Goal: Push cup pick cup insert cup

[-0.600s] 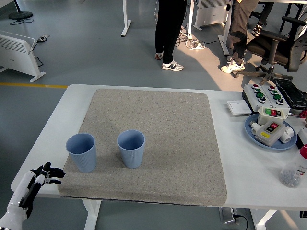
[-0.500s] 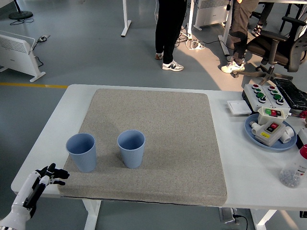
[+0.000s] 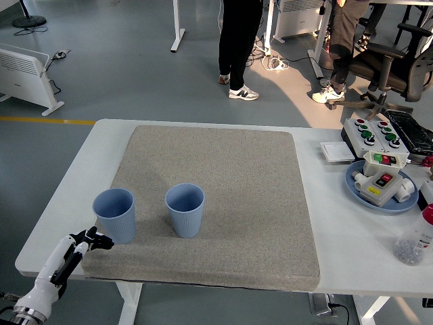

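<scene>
Here the left hand (image 3: 89, 239), black-fingered on a white forearm, reaches in low at the lower left with fingers loosely spread and holding nothing, just beside the base of the left blue ribbed plastic cup (image 3: 114, 215). That cup stands upright on the grey textured mat (image 3: 230, 183) covering the white worktop (image 3: 338, 230), near a second upright blue ribbed cup (image 3: 185, 210) to its right.
</scene>
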